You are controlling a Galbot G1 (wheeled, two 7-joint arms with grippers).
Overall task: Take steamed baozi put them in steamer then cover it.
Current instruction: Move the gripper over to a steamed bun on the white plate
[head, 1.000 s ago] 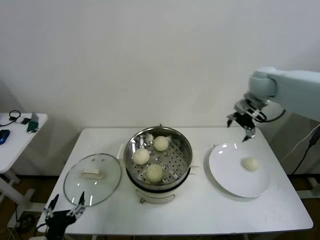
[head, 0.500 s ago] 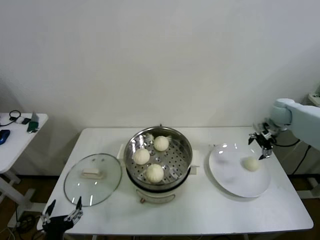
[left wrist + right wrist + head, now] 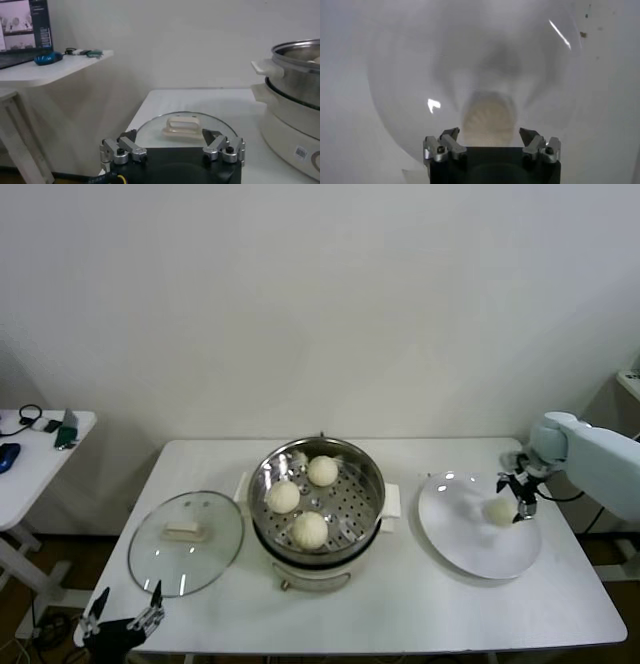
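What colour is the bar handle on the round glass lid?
Cream-white; the bar handle on the round glass lid shows best in the left wrist view.

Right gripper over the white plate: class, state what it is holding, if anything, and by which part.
Nothing is held yet. The right gripper straddles the last baozi on the plate, jaws open either side of it. The left gripper is open and empty near the lid.

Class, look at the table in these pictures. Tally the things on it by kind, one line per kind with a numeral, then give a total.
Baozi: 4, three in the steamer, one on the plate
Steamer: 1
Glass cover: 1
White plate: 1
Total: 7
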